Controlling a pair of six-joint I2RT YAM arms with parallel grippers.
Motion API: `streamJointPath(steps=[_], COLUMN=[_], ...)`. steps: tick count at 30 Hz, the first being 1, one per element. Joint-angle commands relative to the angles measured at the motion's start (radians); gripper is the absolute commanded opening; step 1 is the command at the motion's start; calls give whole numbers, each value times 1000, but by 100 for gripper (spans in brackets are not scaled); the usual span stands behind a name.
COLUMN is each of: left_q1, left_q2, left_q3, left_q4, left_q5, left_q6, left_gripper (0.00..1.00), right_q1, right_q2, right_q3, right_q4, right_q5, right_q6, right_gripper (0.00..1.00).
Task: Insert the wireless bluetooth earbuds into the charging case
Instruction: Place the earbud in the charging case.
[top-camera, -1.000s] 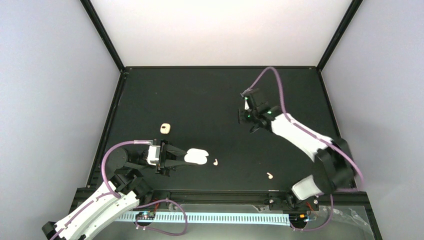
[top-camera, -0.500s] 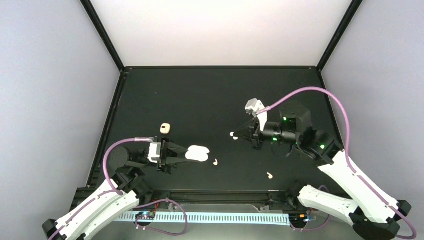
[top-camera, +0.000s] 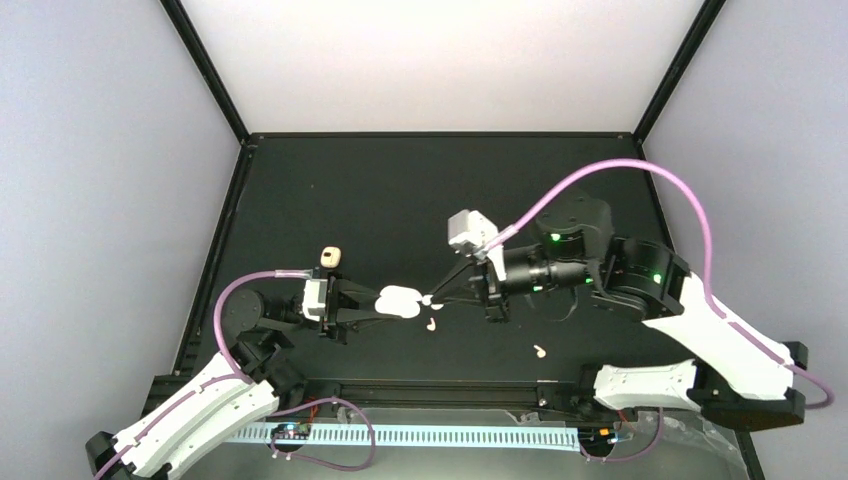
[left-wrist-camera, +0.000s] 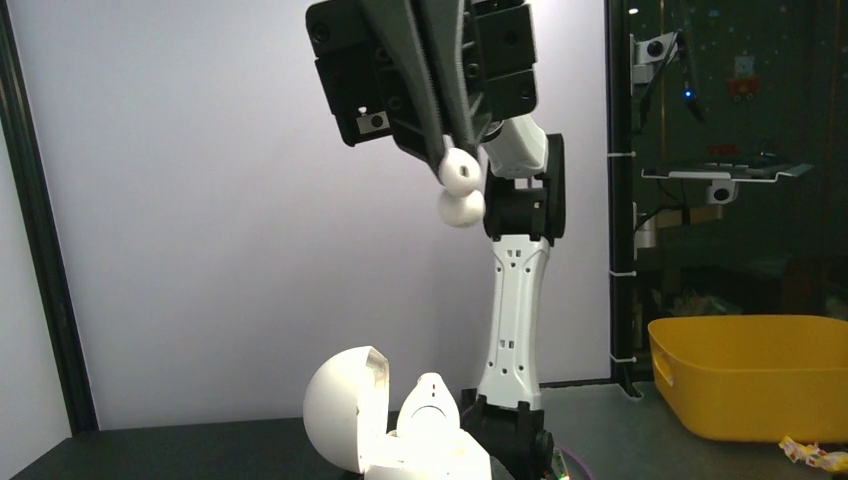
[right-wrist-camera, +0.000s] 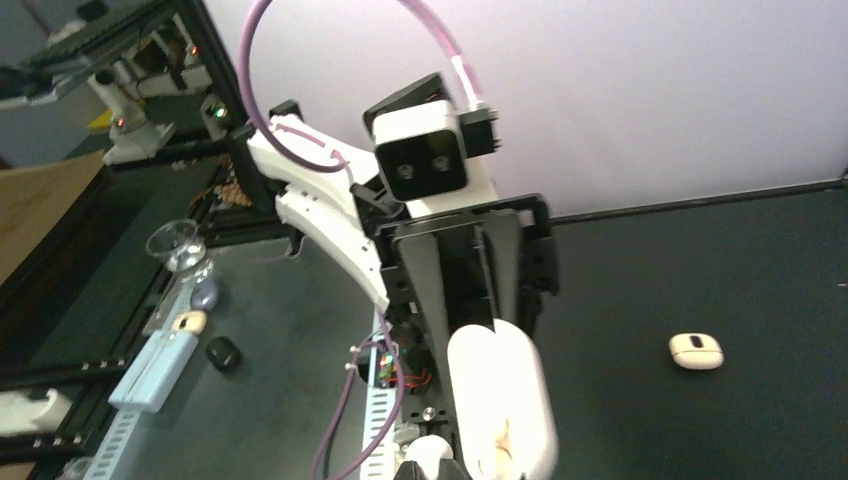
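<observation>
Hanging just beside the open case (top-camera: 398, 301), one earbud (top-camera: 428, 300) is pinched in the right pincer (left-wrist-camera: 455, 160), which has swung in from the far bench (top-camera: 300, 200) within the last second. Left pincer (top-camera: 380, 303) stays clamped on the case. Another earbud (top-camera: 432, 324) lies close by. Insertion looks next.

Peach-tan rounded lump (top-camera: 332, 257) on black table (top-camera: 400, 190), yellow bin (left-wrist-camera: 745, 375) right in left wrist view
</observation>
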Motion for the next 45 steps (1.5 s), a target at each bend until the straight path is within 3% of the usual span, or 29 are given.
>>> streamJointPath(steps=[1,21,45], left_q1=[-6,-8,-10], left_q2=[9,-3,-8], left_q3=[32,32,36], left_q4=[-1,-23,-11], left_q5=[5,32,34], left_q6=[26,26,15], left_gripper=[2,2,2], right_q1=[90,164,179], right_q2=[74,246,283], right_q3=[80,163,151], right_q4=[-84,-63,-82], right_q5=[94,146,200], right_q6=[-47,-111,-139], right_gripper=[1,1,1])
